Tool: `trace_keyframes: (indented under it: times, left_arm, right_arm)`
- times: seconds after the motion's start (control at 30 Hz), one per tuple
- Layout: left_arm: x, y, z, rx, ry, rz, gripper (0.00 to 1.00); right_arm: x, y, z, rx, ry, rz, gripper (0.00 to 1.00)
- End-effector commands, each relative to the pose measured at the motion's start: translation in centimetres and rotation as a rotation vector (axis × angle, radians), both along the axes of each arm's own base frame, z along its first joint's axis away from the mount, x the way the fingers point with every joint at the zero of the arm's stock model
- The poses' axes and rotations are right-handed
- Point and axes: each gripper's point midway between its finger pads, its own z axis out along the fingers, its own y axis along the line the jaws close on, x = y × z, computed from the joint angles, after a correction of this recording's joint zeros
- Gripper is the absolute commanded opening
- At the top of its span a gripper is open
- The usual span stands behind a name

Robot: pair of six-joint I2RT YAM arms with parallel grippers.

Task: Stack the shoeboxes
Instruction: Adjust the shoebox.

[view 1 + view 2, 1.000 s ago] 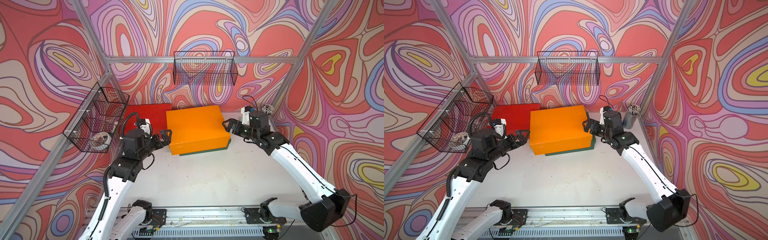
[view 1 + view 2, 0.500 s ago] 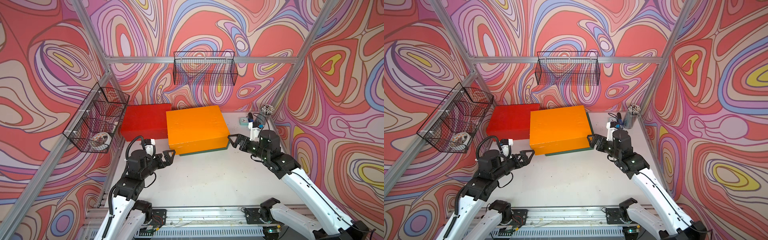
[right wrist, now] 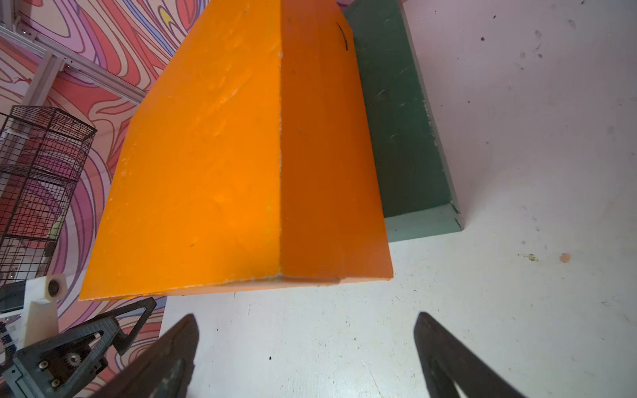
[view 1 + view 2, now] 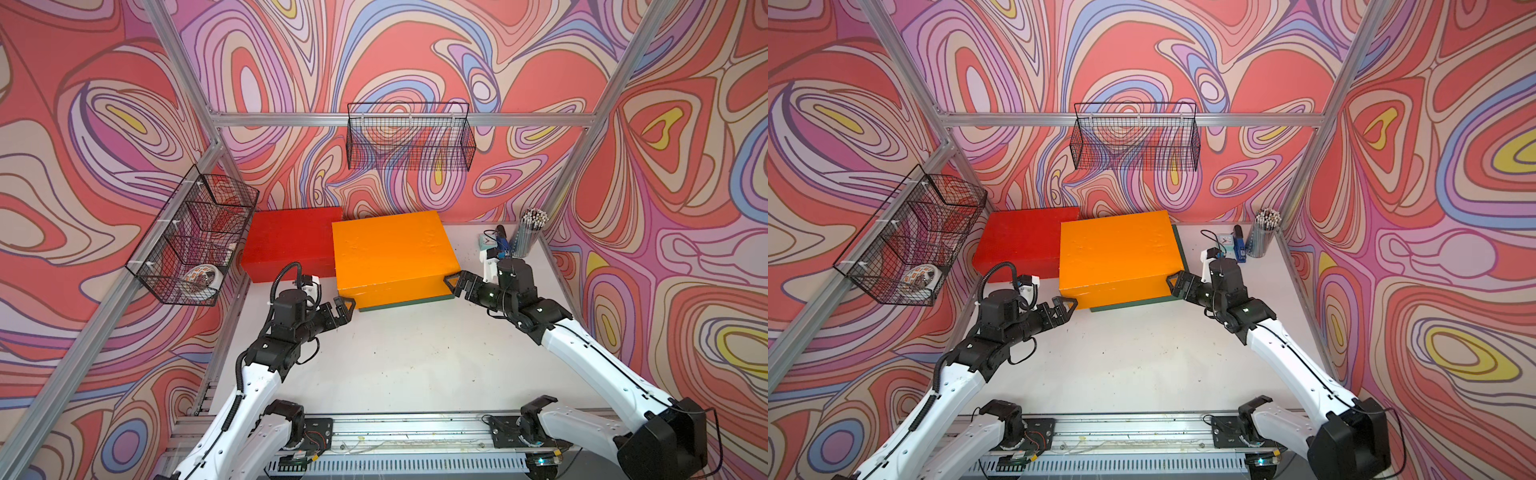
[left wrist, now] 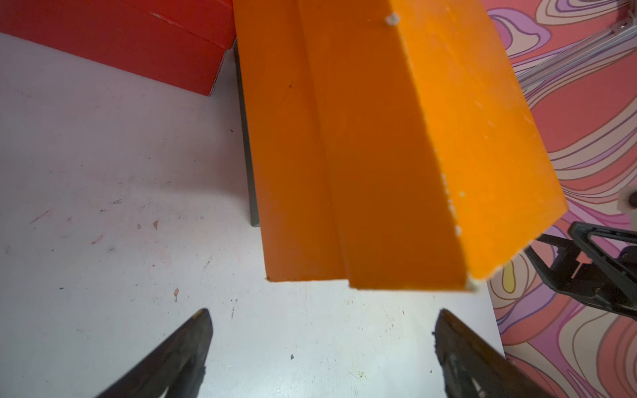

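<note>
Roughly painted, rectangular orange shoebox (image 4: 390, 249) sits atop green shoebox (image 3: 396, 120).

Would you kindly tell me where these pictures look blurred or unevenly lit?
Left wrist view: orange shoebox blurs at its near corner, left gripper fingers soft. Right wrist view: green shoebox sharp, right gripper fingers blurred. Both top views: even light, no glare.

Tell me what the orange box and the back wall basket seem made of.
Orange box: probably cardboard under matte paint; pale chips show along its edges. Basket: thin black wire grid, likely coated metal; the wall shows through.
</note>
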Motion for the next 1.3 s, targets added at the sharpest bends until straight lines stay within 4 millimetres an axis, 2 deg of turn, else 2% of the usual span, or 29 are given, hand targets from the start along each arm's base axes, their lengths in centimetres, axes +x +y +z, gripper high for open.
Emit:
trace_keyframes:
  times: [0.0, 0.2, 0.43, 0.57, 0.97, 1.27]
  left_arm:
    - [1.4, 0.1, 1.6, 0.018, -0.056, 0.011, 1.0]
    - [2.9, -0.1, 1.0, 0.014, -0.047, 0.022, 1.0]
    - [4.5, -0.5, 0.8, 0.026, -0.02, 0.017, 1.0]
    - [5.1, -0.4, 0.3, 0.041, -0.004, 0.024, 1.0]
    - [6.4, -0.4, -0.4, 0.074, 0.023, 0.031, 1.0]
    - [7.6, -0.6, -1.0, 0.088, 0.043, 0.03, 1.0]
  right_arm:
    - [0.8, 0.5, 1.6, 0.006, -0.043, 0.011, 0.98]
    - [1.8, 0.3, 0.4, -0.033, -0.029, -0.009, 0.98]
    - [2.7, -0.1, 0.9, -0.065, -0.05, -0.036, 0.98]
    - [3.5, -0.6, 0.5, -0.09, -0.04, -0.071, 0.98]
    - [5.9, 0.0, -0.2, -0.114, -0.022, -0.082, 0.97]
    - [6.0, 0.1, -0.3, -0.106, -0.021, -0.085, 0.96]
